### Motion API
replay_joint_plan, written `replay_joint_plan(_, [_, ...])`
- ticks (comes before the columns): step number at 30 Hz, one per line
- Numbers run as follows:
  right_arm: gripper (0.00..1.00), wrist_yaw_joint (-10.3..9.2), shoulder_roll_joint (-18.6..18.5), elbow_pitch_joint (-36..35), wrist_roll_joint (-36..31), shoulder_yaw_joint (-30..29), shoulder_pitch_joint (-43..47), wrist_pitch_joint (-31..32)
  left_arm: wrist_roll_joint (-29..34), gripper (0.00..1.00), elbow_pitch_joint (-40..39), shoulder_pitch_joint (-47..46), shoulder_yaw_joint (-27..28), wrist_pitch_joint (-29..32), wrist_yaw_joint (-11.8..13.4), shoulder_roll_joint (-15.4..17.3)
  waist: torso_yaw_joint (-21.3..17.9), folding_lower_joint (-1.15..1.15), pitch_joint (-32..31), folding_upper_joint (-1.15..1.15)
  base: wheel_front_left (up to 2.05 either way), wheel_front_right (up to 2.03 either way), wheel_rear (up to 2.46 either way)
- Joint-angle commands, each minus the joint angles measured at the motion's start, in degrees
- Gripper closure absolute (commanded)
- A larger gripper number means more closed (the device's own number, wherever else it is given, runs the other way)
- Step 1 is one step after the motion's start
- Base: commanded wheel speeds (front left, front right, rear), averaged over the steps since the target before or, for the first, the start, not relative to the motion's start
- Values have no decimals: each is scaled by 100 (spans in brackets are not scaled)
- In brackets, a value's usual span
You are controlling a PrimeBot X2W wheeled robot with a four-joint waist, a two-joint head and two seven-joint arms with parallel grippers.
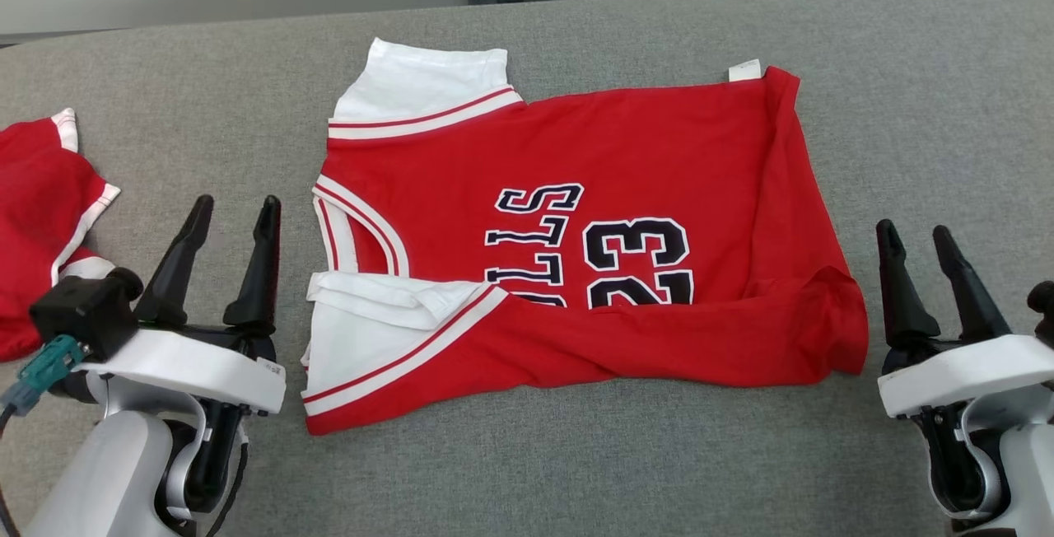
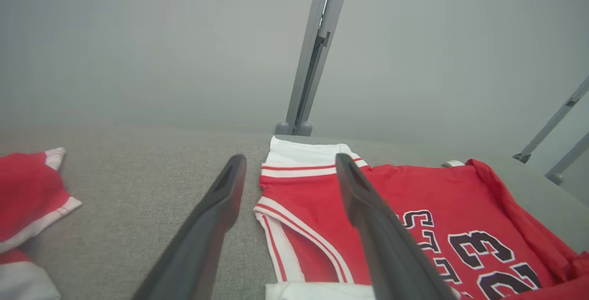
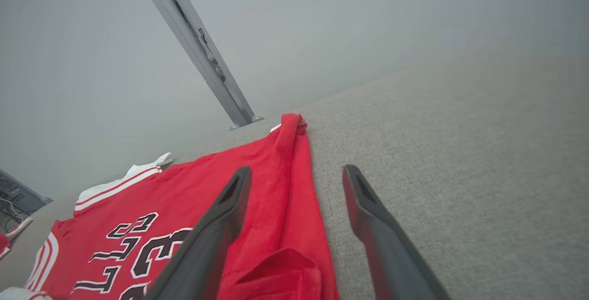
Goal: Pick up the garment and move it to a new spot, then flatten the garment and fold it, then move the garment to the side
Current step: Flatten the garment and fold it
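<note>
garment point(image 1: 593, 191) lying on the table point(image 1: 906, 67)
left gripper point(image 1: 236, 201) at its left, right gripper point(image 1: 912, 228) at its right, another garment point(image 1: 37, 191) farther left.

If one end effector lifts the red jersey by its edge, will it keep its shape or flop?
Probably flops: the jersey lies creased, its near edge folded over. It looks thin, so likely light. Pushed, it would likely bunch rather than slide on the rough-looking grey cover.
</note>
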Motion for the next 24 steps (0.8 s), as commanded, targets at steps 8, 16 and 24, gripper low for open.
replay_joint_plan(8, [0, 1, -58, -514, -1543, 78, 379, -896, 796, 0, -478, 392, 243, -495, 348, -78, -24, 0, -295, 0, 0, 0, 0])
replay_joint_plan(16, [0, 1, 70, -487, -2046, 152, 760, -1014, 1357, 0, -374, 870, 275, -510, 457, -235, -25, 0, -626, 0, 0, 0, 0])
replay_joint_plan(24, [0, 1, 143, -405, -2083, 158, 968, -975, 1485, 0, -12, 1090, 414, -506, 313, -355, -22, 0, -827, 0, 0, 0, 0])
